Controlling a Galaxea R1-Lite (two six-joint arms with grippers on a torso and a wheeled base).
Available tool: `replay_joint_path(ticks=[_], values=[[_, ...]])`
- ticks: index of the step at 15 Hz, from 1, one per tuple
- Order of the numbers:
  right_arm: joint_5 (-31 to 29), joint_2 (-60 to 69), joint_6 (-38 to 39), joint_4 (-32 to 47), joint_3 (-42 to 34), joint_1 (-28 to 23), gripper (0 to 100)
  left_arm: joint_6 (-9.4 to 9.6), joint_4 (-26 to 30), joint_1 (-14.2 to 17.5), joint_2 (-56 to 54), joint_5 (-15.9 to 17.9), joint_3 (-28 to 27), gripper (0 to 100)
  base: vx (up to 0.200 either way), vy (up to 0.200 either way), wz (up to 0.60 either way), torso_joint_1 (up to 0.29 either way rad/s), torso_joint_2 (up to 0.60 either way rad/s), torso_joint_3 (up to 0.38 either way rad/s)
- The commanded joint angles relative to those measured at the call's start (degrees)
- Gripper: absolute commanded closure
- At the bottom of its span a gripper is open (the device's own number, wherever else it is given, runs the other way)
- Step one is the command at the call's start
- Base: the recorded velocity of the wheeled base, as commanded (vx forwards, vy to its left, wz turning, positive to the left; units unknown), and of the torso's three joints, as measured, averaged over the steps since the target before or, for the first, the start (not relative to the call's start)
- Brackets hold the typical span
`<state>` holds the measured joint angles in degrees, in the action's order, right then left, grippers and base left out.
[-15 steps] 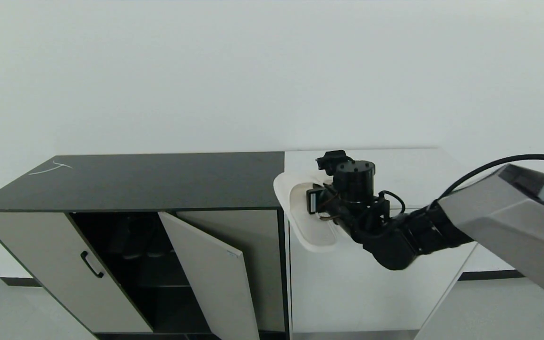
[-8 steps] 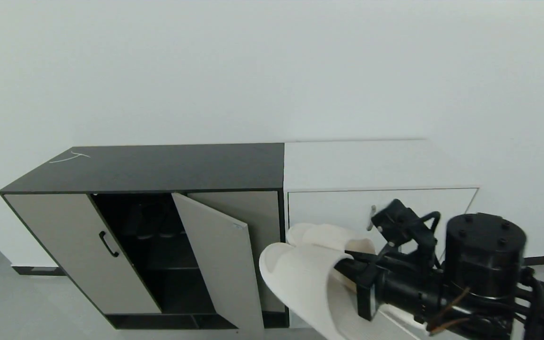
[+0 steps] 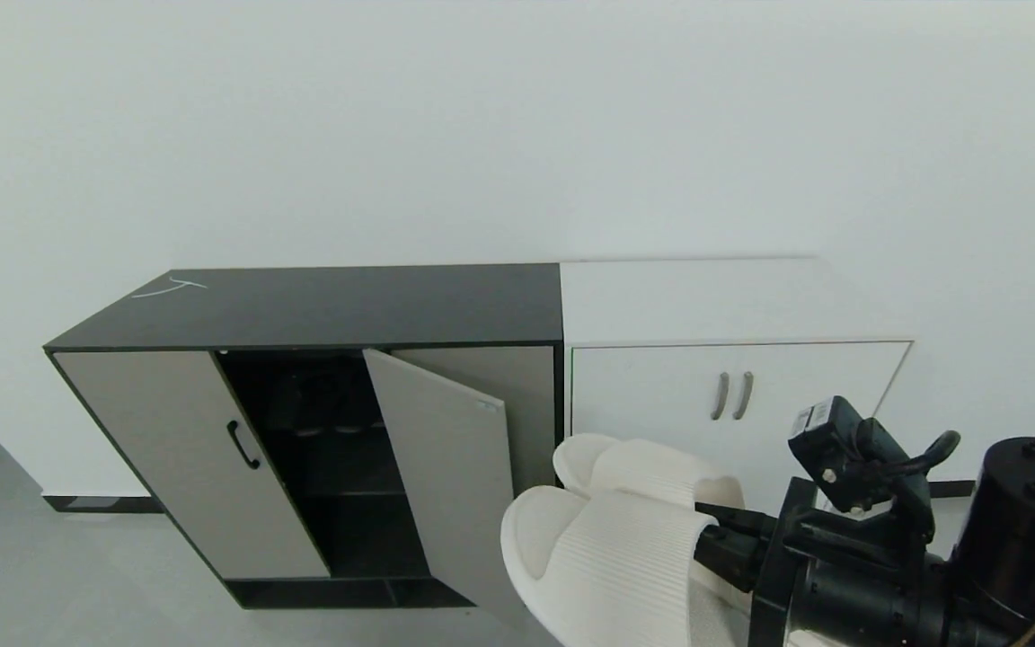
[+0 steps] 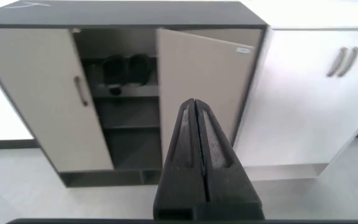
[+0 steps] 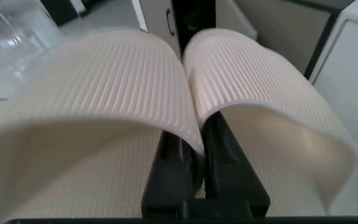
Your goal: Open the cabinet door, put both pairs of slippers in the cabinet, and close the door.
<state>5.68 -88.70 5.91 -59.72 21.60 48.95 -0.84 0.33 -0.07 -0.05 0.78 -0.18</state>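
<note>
My right gripper (image 3: 715, 535) is shut on a pair of white ribbed slippers (image 3: 612, 539), pinching their two inner walls together (image 5: 191, 109). It holds them in front of the white cabinet, to the right of the open door (image 3: 446, 476). The dark cabinet (image 3: 347, 305) has its right door swung outward and its left door (image 3: 185, 458) with a black handle closed. A dark pair of slippers (image 4: 126, 68) sits on the upper shelf inside. My left gripper (image 4: 196, 109) is shut with nothing in it, facing the open door from some distance.
A white cabinet (image 3: 733, 305) with two closed doors and grey handles (image 3: 731, 395) stands against the dark one's right side. Both stand against a plain white wall on a grey floor (image 3: 50, 584). The lower shelves (image 4: 129, 140) inside the dark cabinet look bare.
The head view has shifted, with the cabinets now farther off. My right gripper lifted the white slippers off the white cabinet's top and brought them out in front of it.
</note>
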Motion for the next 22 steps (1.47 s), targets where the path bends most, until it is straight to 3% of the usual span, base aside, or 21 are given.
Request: replay_joint_path(ticks=[1, 15, 22], values=[[-0.1, 0.2, 0.0, -0.1, -0.5, 0.0, 100, -0.04, 0.0, 0.1, 0.0, 0.0, 0.0, 100, 0.0, 0.2, 0.0, 0.002, 0.0, 0.002], [1.3, -0.4, 0.0, -2.2, -0.7, -0.1, 100, 0.05, 0.0, 0.1, 0.0, 0.0, 0.0, 100, 0.0, 0.2, 0.0, 0.001, 0.0, 0.003], [1.2, -3.5, -0.2, -7.8, -1.7, -0.1, 100, 0.05, 0.0, 0.1, 0.0, 0.0, 0.0, 100, 0.0, 0.2, 0.0, 0.0, 0.0, 0.002]])
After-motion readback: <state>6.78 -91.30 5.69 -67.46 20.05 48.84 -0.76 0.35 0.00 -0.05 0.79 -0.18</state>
